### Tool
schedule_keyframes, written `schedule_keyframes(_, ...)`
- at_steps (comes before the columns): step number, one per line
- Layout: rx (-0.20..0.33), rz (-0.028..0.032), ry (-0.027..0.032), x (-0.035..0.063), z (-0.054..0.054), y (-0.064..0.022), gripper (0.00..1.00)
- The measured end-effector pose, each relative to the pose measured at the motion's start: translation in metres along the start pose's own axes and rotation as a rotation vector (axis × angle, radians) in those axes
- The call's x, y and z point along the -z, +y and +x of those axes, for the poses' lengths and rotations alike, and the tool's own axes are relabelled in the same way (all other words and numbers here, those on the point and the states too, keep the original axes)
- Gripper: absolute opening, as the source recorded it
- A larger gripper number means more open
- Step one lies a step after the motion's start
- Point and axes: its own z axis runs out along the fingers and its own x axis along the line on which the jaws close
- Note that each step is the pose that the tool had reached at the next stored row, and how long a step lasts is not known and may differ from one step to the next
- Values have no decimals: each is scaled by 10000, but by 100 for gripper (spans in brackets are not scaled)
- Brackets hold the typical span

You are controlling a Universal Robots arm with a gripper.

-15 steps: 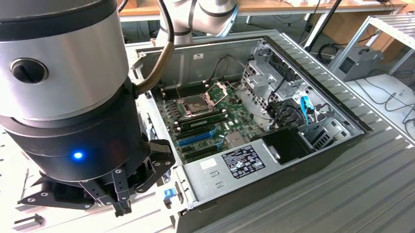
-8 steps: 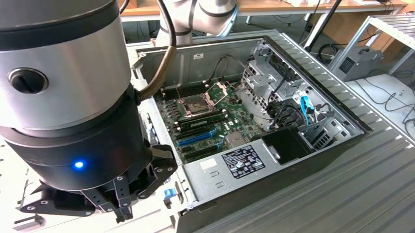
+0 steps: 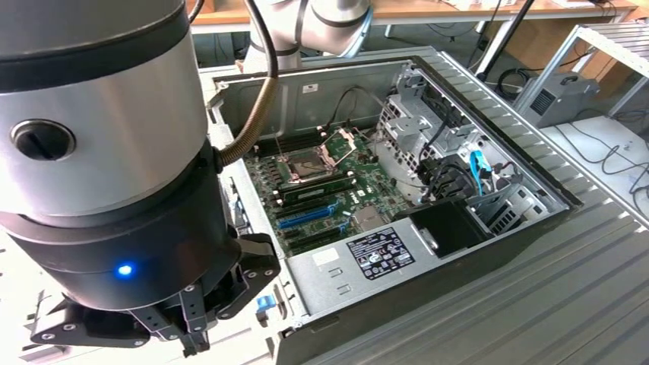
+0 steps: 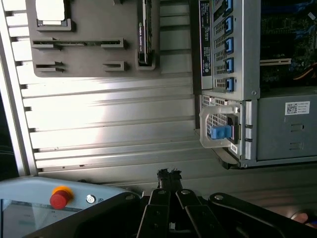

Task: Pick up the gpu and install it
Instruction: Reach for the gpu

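– So, you're right at the start of this one. The thin black graphics card, the gpu (image 4: 143, 34), stands on edge in its holder on the flat grey parts tray (image 4: 89, 64), which lies beside the open silver computer case (image 3: 335, 87). Your black two-finger gripper (image 4: 169, 179) is pressed together on nothing. It hangs well apart from the card, over the ribbed metal table (image 4: 114, 124).

– Yeah, agreed. Nothing is picked up and nothing is installed, so you've got the whole job left: the card has to come off the tray and go into the green motherboard (image 3: 350, 179). Counting it up for you: one gpu, one tray, one case, one gripper. On the board I make out what looks like two long blue slots (image 3: 304, 217), both bare as far as I can tell. One round red button (image 4: 59, 198) sits on the pendant near your gripper, too.
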Motion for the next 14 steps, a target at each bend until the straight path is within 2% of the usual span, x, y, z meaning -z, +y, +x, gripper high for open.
schedule_keyframes(14, 2, 66, -5, -13, -7, -103, 11)
